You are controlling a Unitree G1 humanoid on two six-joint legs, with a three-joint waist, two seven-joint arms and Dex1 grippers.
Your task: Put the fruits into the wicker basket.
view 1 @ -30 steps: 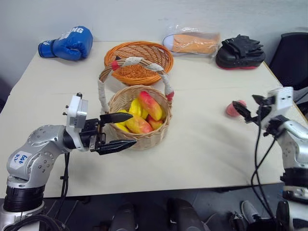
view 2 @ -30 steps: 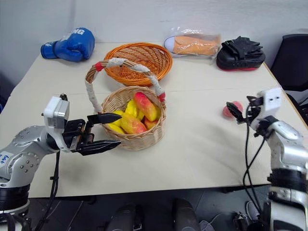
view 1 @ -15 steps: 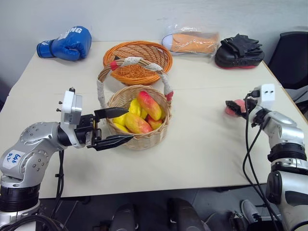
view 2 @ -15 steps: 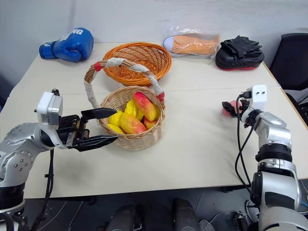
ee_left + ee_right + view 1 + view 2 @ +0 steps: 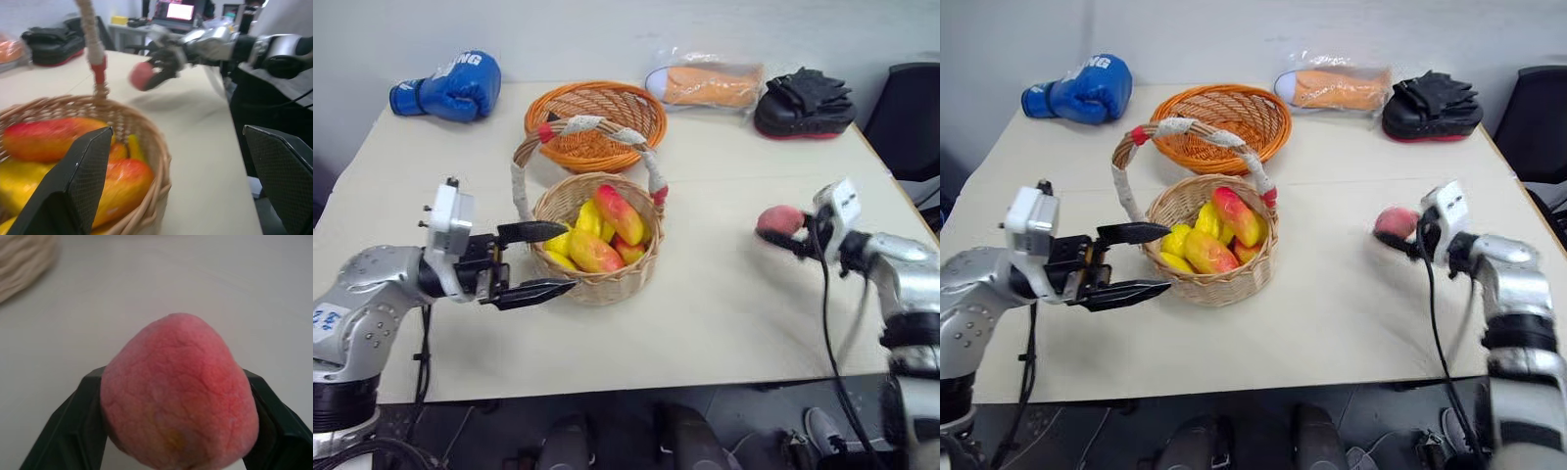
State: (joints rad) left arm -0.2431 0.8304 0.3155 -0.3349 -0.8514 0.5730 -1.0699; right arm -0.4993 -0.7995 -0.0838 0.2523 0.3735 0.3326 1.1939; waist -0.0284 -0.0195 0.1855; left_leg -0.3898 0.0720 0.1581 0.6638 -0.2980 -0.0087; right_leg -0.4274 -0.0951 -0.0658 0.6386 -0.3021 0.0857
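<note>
Fruits: 1 peach (image 5: 779,219) in right claw (image 5: 790,238), 3 mangoes (image 5: 619,214) in wicker basket (image 5: 597,284)

The wicker basket (image 5: 597,264) sits near the table (image 5: 724,313) centre with mangoes (image 5: 619,213) and a banana (image 5: 560,260) inside it. At its 12 o'clock lies the woven bowl (image 5: 597,122), at 10 o'clock the boxing glove (image 5: 450,88), and at 1 to 2 o'clock the bagged shoe (image 5: 705,85) and the pad (image 5: 803,104). The left gripper (image 5: 543,262) hovers at the basket's 9 o'clock and the right gripper (image 5: 785,233), with the peach (image 5: 779,219) between its fingers, at 3 o'clock.
</note>
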